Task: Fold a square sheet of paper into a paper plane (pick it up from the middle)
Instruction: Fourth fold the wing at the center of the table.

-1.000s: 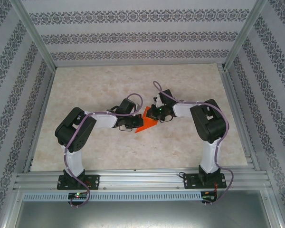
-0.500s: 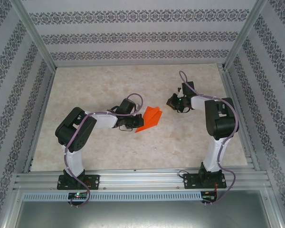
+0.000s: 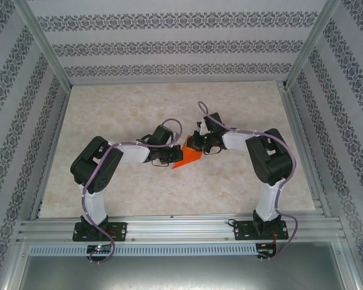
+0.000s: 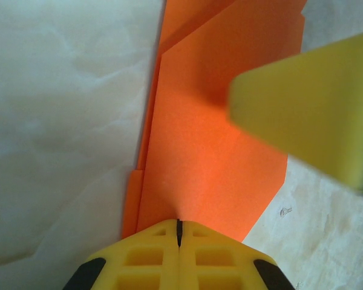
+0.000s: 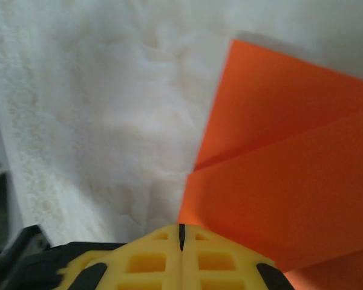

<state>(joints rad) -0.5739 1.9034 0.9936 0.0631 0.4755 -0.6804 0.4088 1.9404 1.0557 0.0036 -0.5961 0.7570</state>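
The pale marbled table takes up the middle of the top view. The left arm reaches in from the lower left and the right arm from the lower right. They meet at frame centre over the paper plane, a small orange-red wedge lying flat on the table with several layers already turned in.

The left gripper sits at the wedge's left end. In its wrist view the left gripper has its fingers together at the bottom of the frame, tips on the near end of the paper plane. Whether a layer is nipped between them cannot be told.

The right gripper is at the wedge's upper edge. In its own view the right gripper is also closed. It stands at the left rim of the paper plane, where a crease runs in from the edge. One of its fingers shows as a yellow blur at the right of the left wrist view, over the paper.

I judge this to be a creasing step midway through the folding, one gripper pinning while the other presses. The next move probably calls for a firm, even stroke along the fold by the right gripper. For now the left holds the paper down so that the thin layers neither slide nor spring open.
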